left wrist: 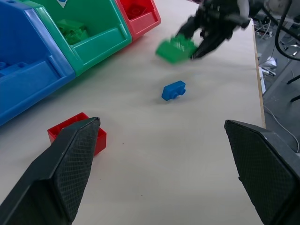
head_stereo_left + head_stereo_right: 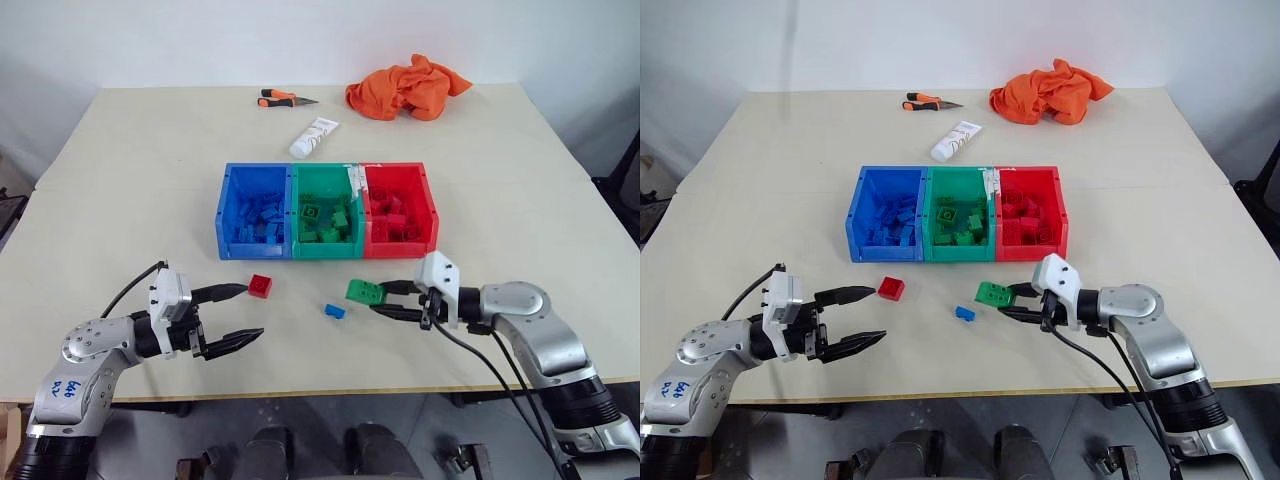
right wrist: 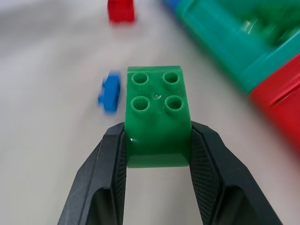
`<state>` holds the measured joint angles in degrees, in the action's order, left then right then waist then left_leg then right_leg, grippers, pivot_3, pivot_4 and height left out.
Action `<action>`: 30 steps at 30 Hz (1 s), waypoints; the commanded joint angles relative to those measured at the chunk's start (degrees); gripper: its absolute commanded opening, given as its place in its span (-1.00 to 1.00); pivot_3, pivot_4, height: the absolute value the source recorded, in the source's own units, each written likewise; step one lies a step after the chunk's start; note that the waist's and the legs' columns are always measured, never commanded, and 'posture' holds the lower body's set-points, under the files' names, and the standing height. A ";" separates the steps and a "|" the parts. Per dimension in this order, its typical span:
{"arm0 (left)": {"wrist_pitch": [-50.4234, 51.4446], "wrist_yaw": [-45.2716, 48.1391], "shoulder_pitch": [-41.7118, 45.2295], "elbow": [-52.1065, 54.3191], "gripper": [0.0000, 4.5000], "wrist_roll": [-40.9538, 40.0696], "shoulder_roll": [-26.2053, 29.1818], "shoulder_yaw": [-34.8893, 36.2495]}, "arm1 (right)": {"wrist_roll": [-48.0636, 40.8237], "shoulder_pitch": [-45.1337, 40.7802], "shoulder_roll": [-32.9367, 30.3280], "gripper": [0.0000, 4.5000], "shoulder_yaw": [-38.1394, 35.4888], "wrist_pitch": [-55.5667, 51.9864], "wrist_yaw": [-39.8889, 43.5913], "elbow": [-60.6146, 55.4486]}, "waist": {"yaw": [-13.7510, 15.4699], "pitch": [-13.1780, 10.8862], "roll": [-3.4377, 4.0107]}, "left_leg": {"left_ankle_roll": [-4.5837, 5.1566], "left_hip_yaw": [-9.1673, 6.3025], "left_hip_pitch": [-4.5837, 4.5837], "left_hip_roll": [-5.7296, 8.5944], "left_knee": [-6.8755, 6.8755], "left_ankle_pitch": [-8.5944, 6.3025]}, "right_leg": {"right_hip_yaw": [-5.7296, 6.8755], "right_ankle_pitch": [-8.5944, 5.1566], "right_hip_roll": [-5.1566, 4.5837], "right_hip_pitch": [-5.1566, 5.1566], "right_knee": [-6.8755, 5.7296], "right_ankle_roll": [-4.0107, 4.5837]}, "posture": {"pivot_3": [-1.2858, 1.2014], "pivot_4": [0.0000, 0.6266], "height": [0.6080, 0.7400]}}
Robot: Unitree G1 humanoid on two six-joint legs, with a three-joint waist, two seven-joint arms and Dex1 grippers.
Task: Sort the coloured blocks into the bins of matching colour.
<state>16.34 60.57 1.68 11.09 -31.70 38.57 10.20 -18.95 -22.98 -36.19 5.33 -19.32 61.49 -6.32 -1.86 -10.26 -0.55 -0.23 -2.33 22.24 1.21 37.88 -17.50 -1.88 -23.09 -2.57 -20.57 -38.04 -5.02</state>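
Observation:
My right gripper (image 2: 392, 300) is shut on a green block (image 2: 365, 292) and holds it just above the table, in front of the green bin (image 2: 326, 250). The same green block (image 3: 157, 115) sits squeezed between the two black fingers in the right wrist view. A small blue block (image 2: 334, 311) lies on the table to its left. A red block (image 2: 260, 285) lies in front of the blue bin (image 2: 252, 250). My left gripper (image 2: 238, 315) stands open beside the red block, its upper fingertip close to it. The red bin (image 2: 400, 246) is on the right of the row. All three bins hold several blocks.
At the table's far side lie a white tube (image 2: 313, 137), orange-handled pliers (image 2: 283, 98) and a crumpled orange cloth (image 2: 405, 88). The table's front edge (image 2: 330, 392) runs just below both grippers.

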 commanded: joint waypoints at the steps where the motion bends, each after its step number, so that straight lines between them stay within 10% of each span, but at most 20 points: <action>1: -0.51 0.13 0.51 1.30 1.00 -0.72 -0.16 0.33 | -1.40 -7.33 1.62 -0.36 -2.54 -0.37 -2.05 1.39 | -0.04 0.00 0.00 | 0.00 -0.01 -0.01 0.00 0.00 0.00 | 0.01 0.00 0.00 -0.01 -0.04 0.00 | 0.03 -0.52 1.00; 9: -0.46 -0.41 2.06 0.68 1.00 -0.34 -0.71 -0.19 | 7.22 -29.17 9.89 -0.36 0.95 10.12 -6.05 29.81 | 0.05 -0.01 0.01 | -0.05 0.00 0.06 0.04 -0.03 0.03 | 0.04 0.00 -0.03 -0.12 -0.06 0.00 | 0.03 -0.52 1.00; 14: -0.52 -1.14 1.32 1.65 1.00 -0.48 -1.00 0.07 | 10.06 -36.43 13.45 0.38 1.20 16.67 -6.01 41.80 | -0.53 0.00 0.00 | -0.11 0.05 0.13 0.02 -0.04 0.06 | 0.06 0.00 -0.03 -0.54 -0.65 0.00 | 0.03 -0.52 1.00; 18: -0.45 -1.66 0.00 2.56 1.00 -0.76 -0.90 0.78 | 8.40 -34.42 12.71 0.98 0.18 17.42 -2.40 38.08 | -0.45 0.00 0.01 | -0.12 0.03 0.29 0.02 -0.05 0.06 | 0.08 0.00 -0.05 -0.75 -0.90 0.00 | 0.03 -0.52 1.00; 30: -1.12 0.15 0.55 0.33 1.00 -0.52 -0.52 0.53 | -4.21 -11.23 -2.26 0.98 -3.55 4.85 12.18 6.37 | 0.32 -0.01 0.01 | -0.12 -0.06 0.78 0.03 0.29 0.06 | 0.11 0.00 -0.05 -0.92 -0.67 0.00 | 0.03 -0.52 1.00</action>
<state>16.24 59.85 1.87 11.06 -31.72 37.62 10.19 -20.71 -35.08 -36.72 3.92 -12.99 72.33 4.69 -1.54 -10.27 -0.54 -0.35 -2.38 23.03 1.24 38.16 -17.45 -1.77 -23.09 -2.62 -21.50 -38.70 -5.02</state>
